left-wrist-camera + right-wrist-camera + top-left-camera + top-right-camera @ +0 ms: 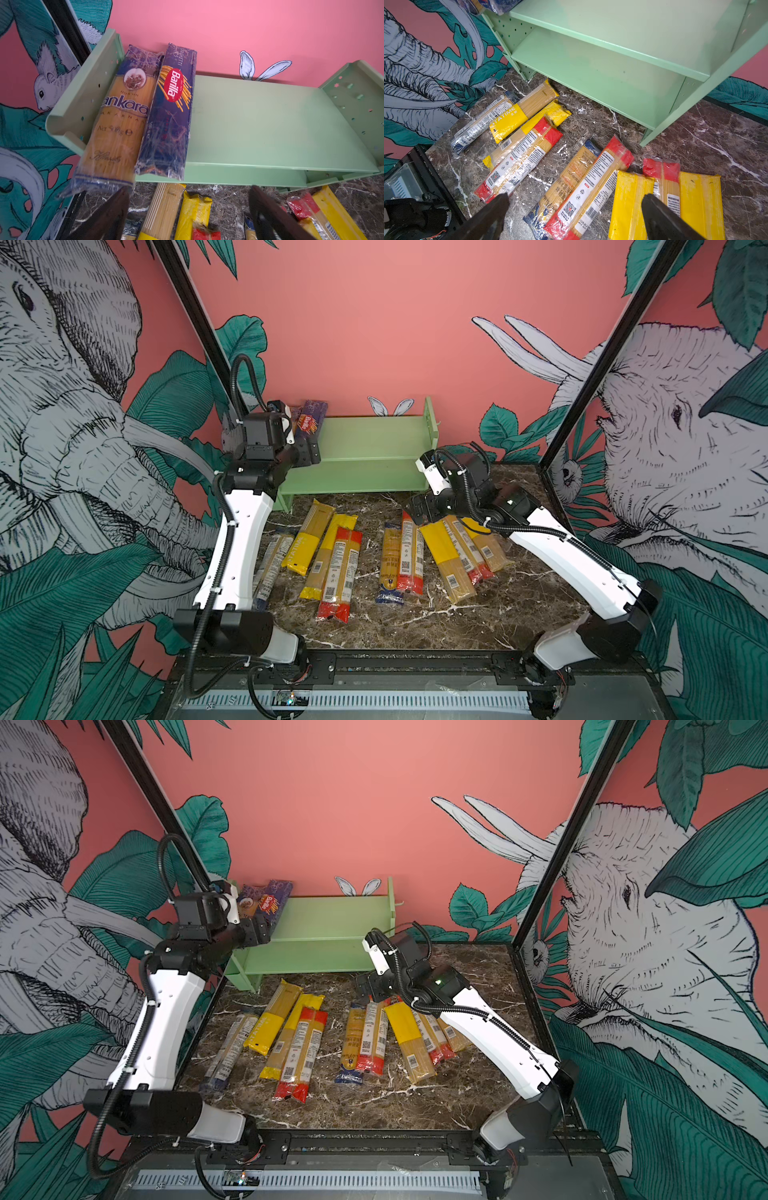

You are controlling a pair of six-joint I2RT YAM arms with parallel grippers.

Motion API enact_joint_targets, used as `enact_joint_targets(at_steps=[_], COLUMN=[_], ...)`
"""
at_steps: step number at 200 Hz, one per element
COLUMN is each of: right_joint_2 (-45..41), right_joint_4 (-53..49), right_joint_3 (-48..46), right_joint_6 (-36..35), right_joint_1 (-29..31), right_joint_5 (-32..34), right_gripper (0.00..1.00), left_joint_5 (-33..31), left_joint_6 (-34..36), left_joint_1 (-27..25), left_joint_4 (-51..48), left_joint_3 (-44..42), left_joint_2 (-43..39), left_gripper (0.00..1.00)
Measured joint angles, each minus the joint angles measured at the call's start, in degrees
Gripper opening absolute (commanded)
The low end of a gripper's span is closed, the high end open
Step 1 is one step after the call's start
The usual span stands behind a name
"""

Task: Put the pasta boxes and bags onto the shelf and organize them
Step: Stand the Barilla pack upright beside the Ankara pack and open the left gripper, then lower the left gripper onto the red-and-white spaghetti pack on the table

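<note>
**Inspector:** Shelved stock: what markings can you read?

**Assistant:** There are two. The dark blue pack [172,112] bears a red oval reading "Barilla", with "SPAGHETTI" printed toward its far end. The clear pack [118,124] has blue ends and shows tan strands. It reads "ankara" and "Net 500g".

**Inspector:** Location and heading?

**Assistant:** Both are on the top tier at the left end of the mint-green shelf [270,128]. The clear pack sits against the peg-holed side panel, and the blue one touches it. Their long axes run front to back across the tier. The near ends overhang the front edge and the far ends reach the pink wall [249,31]. I cannot tell whether they lie flat or lean.

**Inspector:** Unshelved stock?

**Assistant:** Nine packs [340,572] lie on the marble table [519,605] in front of the shelf. Their ends are yellow, red or dark blue, and several show white barcode labels. The long axes fan out roughly toward the shelf. One yellow-banded pack [508,122] reads "TATIME".

**Inspector:** Fingers?

**Assistant:** The left fingers [112,214] are spread wide and empty, just off the near ends of the shelved pair. The right fingers [662,218] are also spread wide and empty, above the right-hand group on the table.
</note>
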Motion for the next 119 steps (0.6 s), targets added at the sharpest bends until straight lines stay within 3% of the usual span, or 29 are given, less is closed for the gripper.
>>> enact_joint_targets(at_steps=[67,119], right_joint_2=[-7.08,-14.32], right_joint_4=[0.15,0.17], right_joint_3=[-10.01,-20.48], right_joint_6=[2.16,5.29], right_joint_1=[0.37,1.60], right_joint_5=[2.89,7.58], right_gripper=[0.99,0.99], left_joint_5=[-4.59,-8.83], left_joint_6=[-2.38,-7.41], left_joint_1=[-15.96,-29.05], left_joint_4=[2.05,4.87], left_joint_3=[-18.86,-34.16], left_joint_2=[-11.34,-11.87], left_gripper=[0.93,0.93])
